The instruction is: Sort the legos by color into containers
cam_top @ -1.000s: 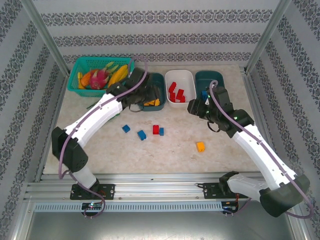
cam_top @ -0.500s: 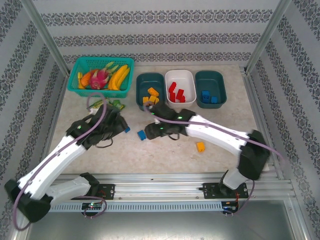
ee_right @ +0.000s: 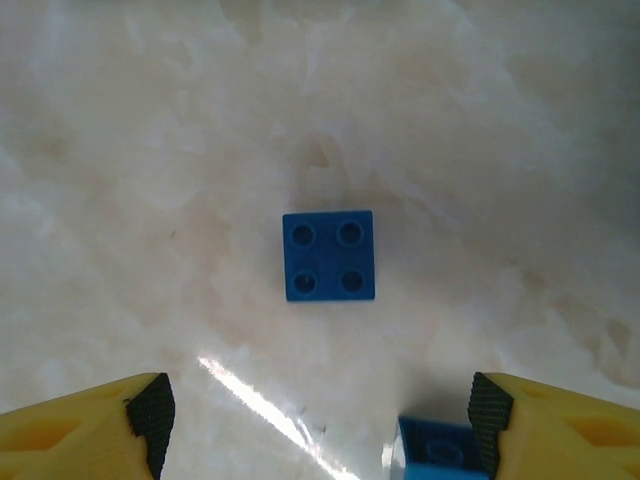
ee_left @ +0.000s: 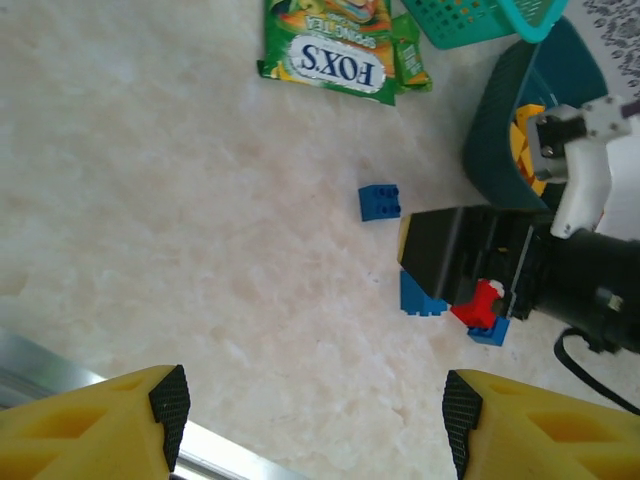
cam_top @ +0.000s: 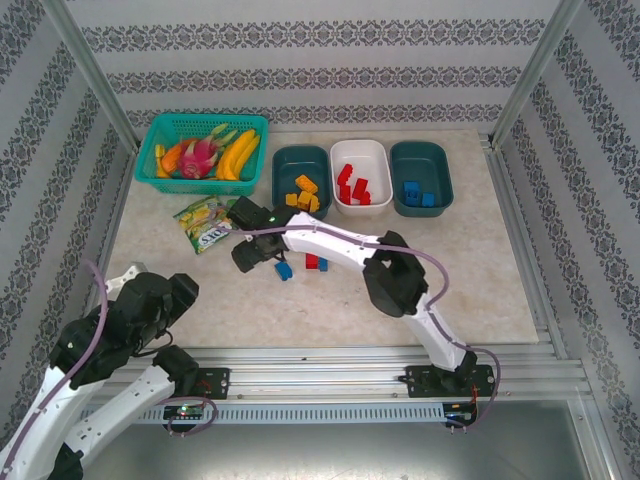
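Observation:
My right gripper point(ee_right: 320, 430) hangs open over the table, reaching far left point(cam_top: 250, 254). A blue four-stud lego point(ee_right: 328, 256) lies just ahead of its fingertips. A second blue lego point(ee_right: 440, 455) sits by its right fingertip. My left gripper point(ee_left: 315, 410) is open and empty, held high near the front left corner. More loose legos lie close together: blue point(cam_top: 283, 270), red point(cam_top: 311, 261), blue point(cam_top: 322, 264). At the back stand three containers. The left teal tub point(cam_top: 285, 165) holds yellow-orange bricks, the white tub point(cam_top: 375, 158) red ones, and the right teal tub point(cam_top: 432, 160) blue ones.
A green snack packet point(cam_top: 205, 222) lies left of the right gripper. The turquoise mesh basket point(cam_top: 160, 130) with toy fruit stands at the back left. The right arm's elbow point(cam_top: 395, 280) hangs over the middle of the table. Metal rails run along the front edge.
Both grippers left the tubs and the right one came down to the loose bricks. The left arm then pulled back to the front left. The right gripper swung left over the leftmost blue brick. Both jaws widened.

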Robot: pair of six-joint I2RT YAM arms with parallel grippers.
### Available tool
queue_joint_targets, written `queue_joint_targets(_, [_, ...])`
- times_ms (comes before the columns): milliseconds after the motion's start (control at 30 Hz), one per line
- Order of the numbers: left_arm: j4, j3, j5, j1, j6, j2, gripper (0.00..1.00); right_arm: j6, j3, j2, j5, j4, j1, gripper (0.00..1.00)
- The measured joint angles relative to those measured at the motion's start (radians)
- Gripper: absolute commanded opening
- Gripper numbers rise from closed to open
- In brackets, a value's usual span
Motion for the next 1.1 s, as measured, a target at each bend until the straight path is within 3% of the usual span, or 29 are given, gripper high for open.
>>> queue_joint_targets(300, [-0.040,0.058,0.000,0.000,0.011,-0.008,0.71,-0.016,0.211,0.226,0.019,-0.079,0.000,0.66])
queue_joint_targets(433, [-0.041,0.075,0.000,0.000,0.024,-0.022,0.71,-0.014,0.243,0.236,0.040,-0.093,0.000,0.58])
queue_joint_targets(600, [-0.042,0.082,0.007,0.000,0.046,-0.038,0.74,-0.003,0.258,0.251,0.056,-0.103,0.000,0.37])
queue_joint_targets(767, [-0.042,0.082,0.021,0.000,0.069,-0.039,0.77,0.011,0.265,0.251,0.056,-0.103,0.000,0.27])
queue_joint_targets(933, [0.011,0.076,0.071,0.000,0.117,-0.037,0.80,0.020,0.216,0.198,0.067,-0.093,-0.011,0.26])
queue_joint_targets(1100, [0.160,0.068,0.159,0.000,0.186,0.063,0.84,0.038,0.061,-0.032,0.082,-0.060,-0.077,0.26])
